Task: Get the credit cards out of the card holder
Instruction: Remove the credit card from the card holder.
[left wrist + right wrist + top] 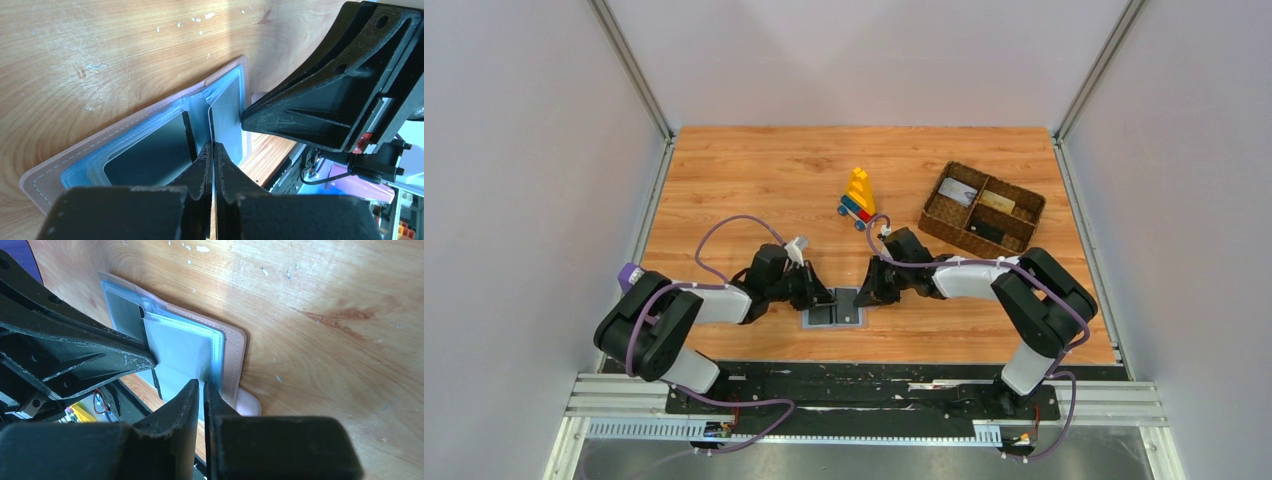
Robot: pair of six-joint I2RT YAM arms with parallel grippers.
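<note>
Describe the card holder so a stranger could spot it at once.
On the wooden table, midway along the near edge, the left gripper and right gripper converge. The card holder lies open there: flat, light blue with a pinkish border, unlike the brown woven basket and coloured block toy farther back.

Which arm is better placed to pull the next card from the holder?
Probably left: the left gripper is shut at the fold beside the dark card in the card holder, while the right gripper pinches the opposite panel.
</note>
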